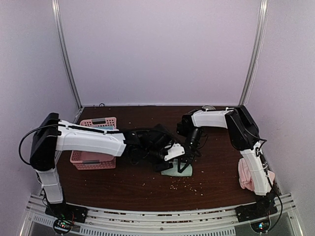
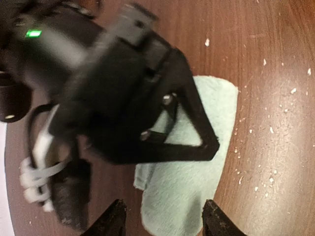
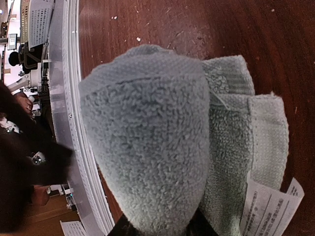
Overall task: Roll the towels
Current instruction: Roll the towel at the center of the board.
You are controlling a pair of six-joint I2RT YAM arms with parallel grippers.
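Note:
The mint green towel (image 1: pixel 178 171) lies partly rolled on the brown table near the centre. My right gripper (image 1: pixel 186 160) comes down on it from behind, and in the right wrist view the rolled fold (image 3: pixel 147 142) fills the space between its jaws, which are still partly open. My left gripper (image 2: pixel 165 220) hovers open at the towel's near end (image 2: pixel 192 182), one fingertip (image 2: pixel 116 216) off to the side of the cloth. The pink towel (image 1: pixel 243 176) lies bunched at the right, beside the right arm's base.
A pink plastic basket (image 1: pixel 93 158) stands at the left under the left arm. A white label (image 3: pixel 270 209) sticks out of the mint towel. Pale crumbs (image 1: pixel 184 186) are scattered on the table in front of the towel.

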